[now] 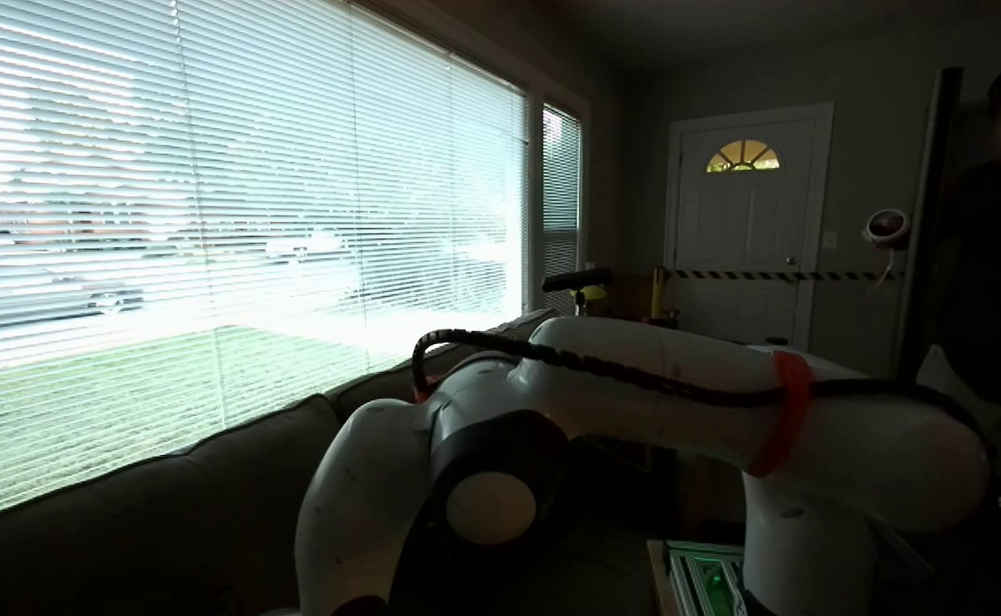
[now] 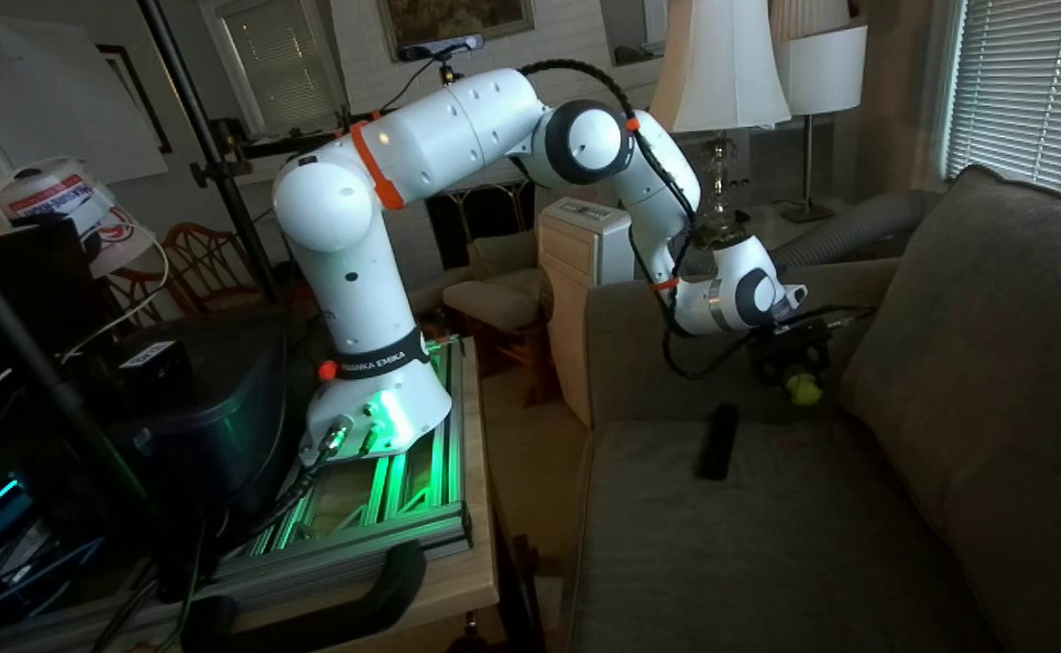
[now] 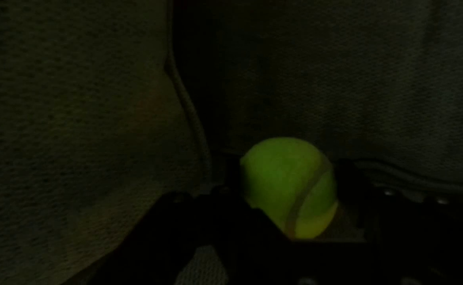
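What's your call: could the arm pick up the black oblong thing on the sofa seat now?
Probably not: the gripper is closed on a tennis ball, leaving no grip free, though nothing visible covers the black oblong thing.

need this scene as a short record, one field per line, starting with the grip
grip: hand closed on ball
colour: yellow-green ball
place: near back cushion of sofa; contact unclear
lying nearby: dark oblong on the sofa
background: lamps
bystander: person, partly cut off
light: dim, daylight through blinds
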`<state>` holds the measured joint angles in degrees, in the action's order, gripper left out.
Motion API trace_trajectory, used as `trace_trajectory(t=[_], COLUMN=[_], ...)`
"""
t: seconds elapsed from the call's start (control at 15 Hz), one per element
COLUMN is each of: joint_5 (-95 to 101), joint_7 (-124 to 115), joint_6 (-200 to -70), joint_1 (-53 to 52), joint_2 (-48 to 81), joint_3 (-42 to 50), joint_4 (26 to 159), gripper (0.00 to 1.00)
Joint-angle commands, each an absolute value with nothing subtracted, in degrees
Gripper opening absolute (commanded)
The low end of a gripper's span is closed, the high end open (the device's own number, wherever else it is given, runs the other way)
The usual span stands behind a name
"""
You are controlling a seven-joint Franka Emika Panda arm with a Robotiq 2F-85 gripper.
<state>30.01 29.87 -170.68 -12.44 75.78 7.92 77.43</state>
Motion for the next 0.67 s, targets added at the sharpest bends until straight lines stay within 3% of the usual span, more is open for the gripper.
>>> trace_trajectory(t=[0.0,0.6], joint_5=[33.0,28.3], joint_7=[39.25,69.34], joint_6=[-165.2,-149.87], joint_1=[-7.29,1.65], joint_2=[67.75,55.13], joint_3=[1.93,-8.7], joint_4=[85.05,89.02], gripper=[0.36,0.36])
